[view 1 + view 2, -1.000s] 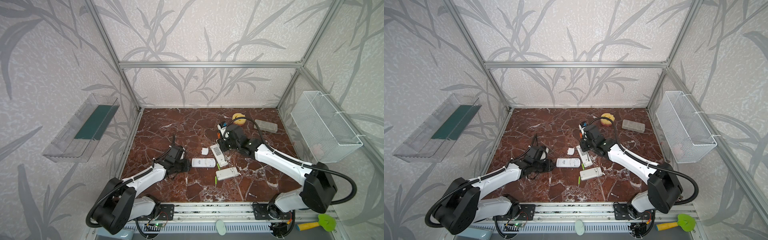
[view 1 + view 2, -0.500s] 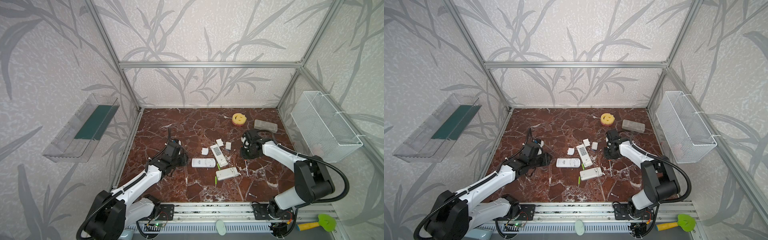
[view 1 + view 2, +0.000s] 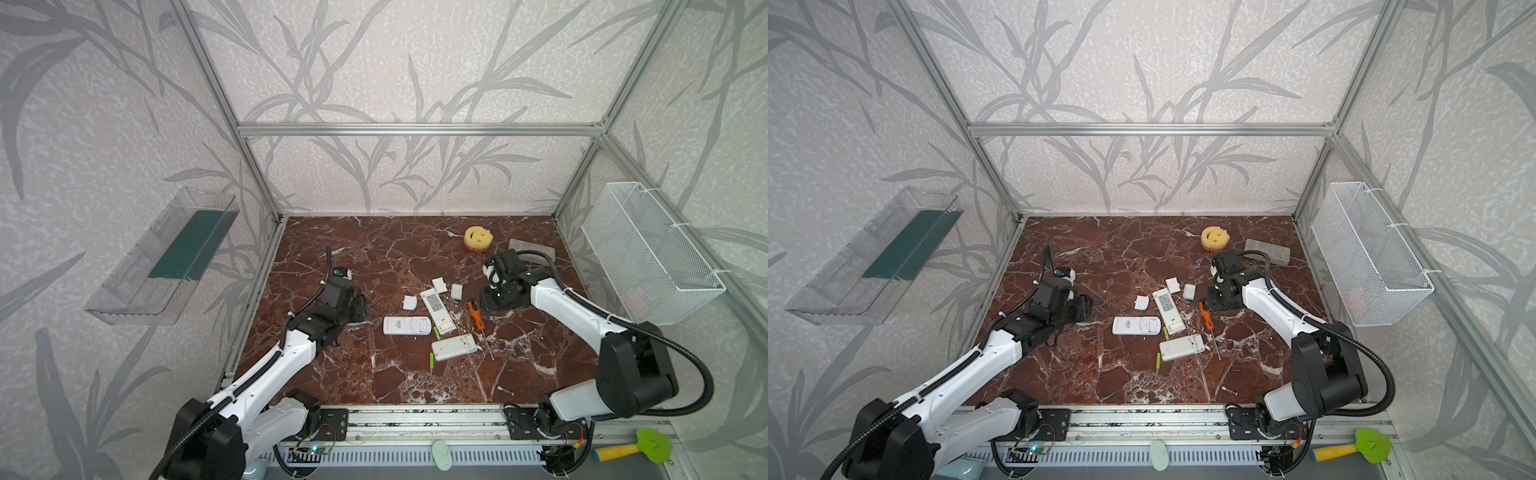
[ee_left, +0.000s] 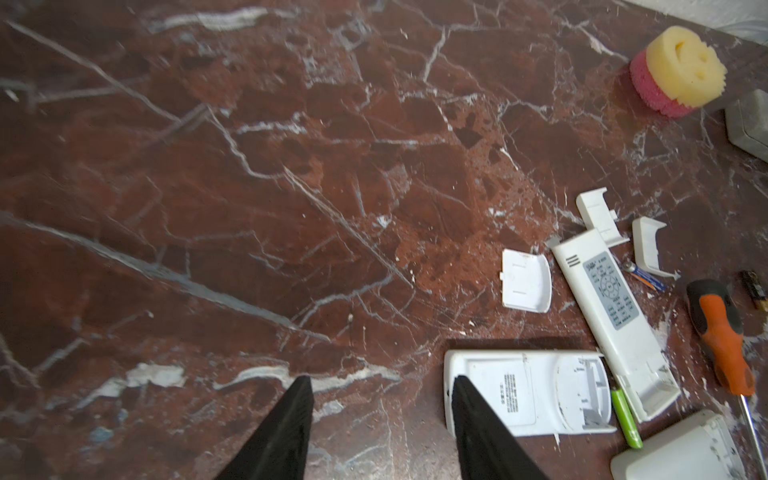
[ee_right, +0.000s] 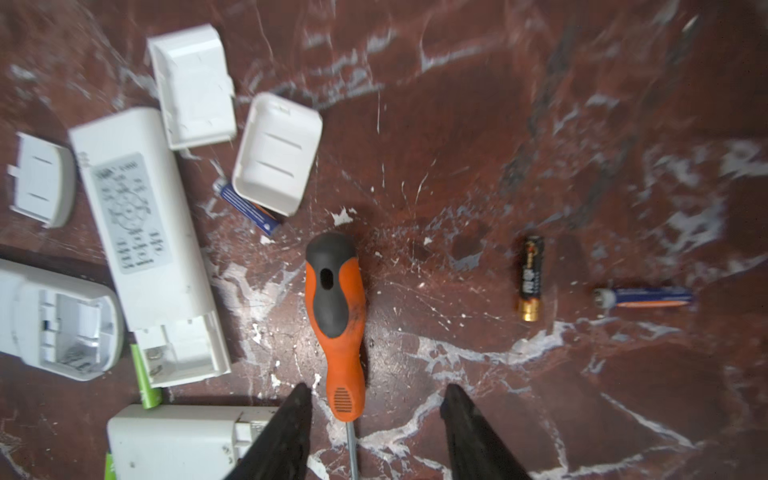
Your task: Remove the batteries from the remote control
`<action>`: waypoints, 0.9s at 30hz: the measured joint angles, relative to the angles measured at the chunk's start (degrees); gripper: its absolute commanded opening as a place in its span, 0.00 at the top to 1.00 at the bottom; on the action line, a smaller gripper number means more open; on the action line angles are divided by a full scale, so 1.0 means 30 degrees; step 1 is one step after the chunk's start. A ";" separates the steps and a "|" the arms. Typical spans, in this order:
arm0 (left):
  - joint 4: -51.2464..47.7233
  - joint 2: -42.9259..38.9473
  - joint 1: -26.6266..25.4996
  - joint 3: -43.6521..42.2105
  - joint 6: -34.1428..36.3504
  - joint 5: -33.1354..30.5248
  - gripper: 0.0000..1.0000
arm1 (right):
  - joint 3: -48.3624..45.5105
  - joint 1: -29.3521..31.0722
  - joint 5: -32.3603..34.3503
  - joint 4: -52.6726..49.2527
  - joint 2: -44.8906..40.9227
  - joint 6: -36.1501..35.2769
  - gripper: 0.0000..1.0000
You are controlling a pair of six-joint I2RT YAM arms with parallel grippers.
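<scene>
The left claw (image 4: 382,436) hangs over the left part of the table (image 3: 374,257) with its fingers spread wide and nothing between them. It is just left of the wide remote (image 3: 406,325), which lies flat with its back up and its battery bay open at the right end.

The right claw (image 5: 374,432) is also spread and grips nothing. The orange-handled screwdriver (image 5: 336,316) lies flat on the table, and its handle end and shaft show in the gap between the fingers, clear of both as far as I can tell.

A lime green tool handle lies just beside the wide remote's right end, against the near, open end of the long remote (image 3: 437,305). A second lime green tool handle lies just left of the third remote (image 3: 454,347), a little nearer. A blue battery (image 5: 249,208) pokes out from under the rightmost of three white covers (image 3: 456,291), close by the long remote's right side. Right of the screwdriver lie a black and gold battery (image 5: 531,278) and, further right, another blue battery (image 5: 646,298); the right arm hides them in both top views. A grey battery (image 3: 505,390) lies alone near the table's near edge.

A yellow smiley sponge (image 3: 478,238) and a grey block (image 3: 1266,251) sit at the far right.
</scene>
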 measured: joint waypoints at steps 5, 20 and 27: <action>0.0044 0.0029 0.0947 0.1647 0.1676 -0.2178 0.23 | -0.0328 -0.0080 0.1953 0.1064 -0.4029 -0.0561 0.24; 1.0389 0.1960 0.6025 -0.3526 0.6521 -0.5872 0.00 | -1.2859 -0.1727 0.7810 1.7143 -1.0171 -0.3854 0.01; 1.6597 0.4182 0.6637 -0.6477 0.7308 -0.5224 0.01 | -1.5424 -0.2543 0.6783 2.5420 -0.5304 -0.4116 0.01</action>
